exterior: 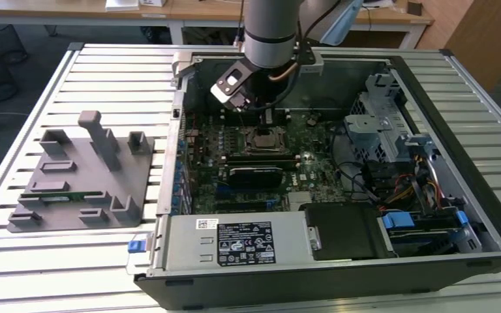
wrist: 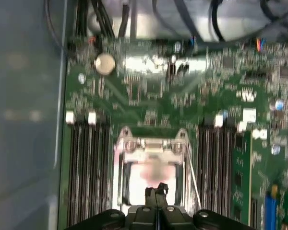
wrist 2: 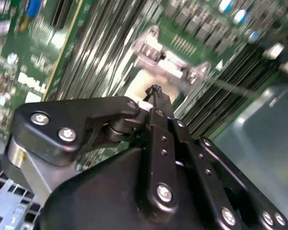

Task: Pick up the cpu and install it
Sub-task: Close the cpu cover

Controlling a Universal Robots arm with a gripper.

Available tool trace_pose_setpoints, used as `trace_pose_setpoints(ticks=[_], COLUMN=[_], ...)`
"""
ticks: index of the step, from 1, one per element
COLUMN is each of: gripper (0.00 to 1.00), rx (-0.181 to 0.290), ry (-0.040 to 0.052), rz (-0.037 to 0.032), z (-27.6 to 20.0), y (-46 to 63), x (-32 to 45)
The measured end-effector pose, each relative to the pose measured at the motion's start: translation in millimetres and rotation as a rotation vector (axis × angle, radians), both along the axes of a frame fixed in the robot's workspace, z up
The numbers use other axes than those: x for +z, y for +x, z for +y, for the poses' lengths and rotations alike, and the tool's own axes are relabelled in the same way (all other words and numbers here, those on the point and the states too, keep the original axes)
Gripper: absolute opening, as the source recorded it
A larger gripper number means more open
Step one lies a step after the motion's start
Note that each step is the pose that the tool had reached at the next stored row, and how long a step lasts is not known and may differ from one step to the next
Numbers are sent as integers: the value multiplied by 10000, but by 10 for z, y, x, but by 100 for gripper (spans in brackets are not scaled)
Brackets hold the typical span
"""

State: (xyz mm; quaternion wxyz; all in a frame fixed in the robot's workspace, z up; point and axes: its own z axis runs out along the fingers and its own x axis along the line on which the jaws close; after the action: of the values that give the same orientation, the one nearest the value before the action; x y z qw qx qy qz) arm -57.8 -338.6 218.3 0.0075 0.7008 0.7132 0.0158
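Our tool (wrist: 156, 188) is pinched shut, the silver metal socket frame (wrist: 153, 145) directly beneath it; we hold nothing for seating.

hangs the grey arm (exterior: 271, 26) almost vertical in the exterior view, wrist (exterior: 266, 55) low at its end. points the black gripper (wrist: 156, 191) straight downward. holds both fingers (wrist 2: 158, 122) pressed flat together in both wrist views, tips meeting with no gap, linkage bars (wrist 2: 77, 122) folded in close.
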Motion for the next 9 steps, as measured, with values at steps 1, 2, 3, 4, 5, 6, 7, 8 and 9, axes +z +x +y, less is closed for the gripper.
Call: trace_pose_setpoints(ticks=[1,2,3,4,5,6,7,8,9], gripper=[11,11,11,11,11,11,11,11,11], rx=[-1,-2,-2,-2,-1,-1,-1,0,-1], ry=[0,-2,-1,-1,-1,-2,-2,-2,-2], rz=[0,1,1,0,0,1,1,2,1], z=[0,0,1,1,1,1,2,2,2], y=[-22,-37,-44,-47,-52,-59,-73,-96,-112], x=[-14,-30,-49,-67,-84,-99,-113,-124,-136])
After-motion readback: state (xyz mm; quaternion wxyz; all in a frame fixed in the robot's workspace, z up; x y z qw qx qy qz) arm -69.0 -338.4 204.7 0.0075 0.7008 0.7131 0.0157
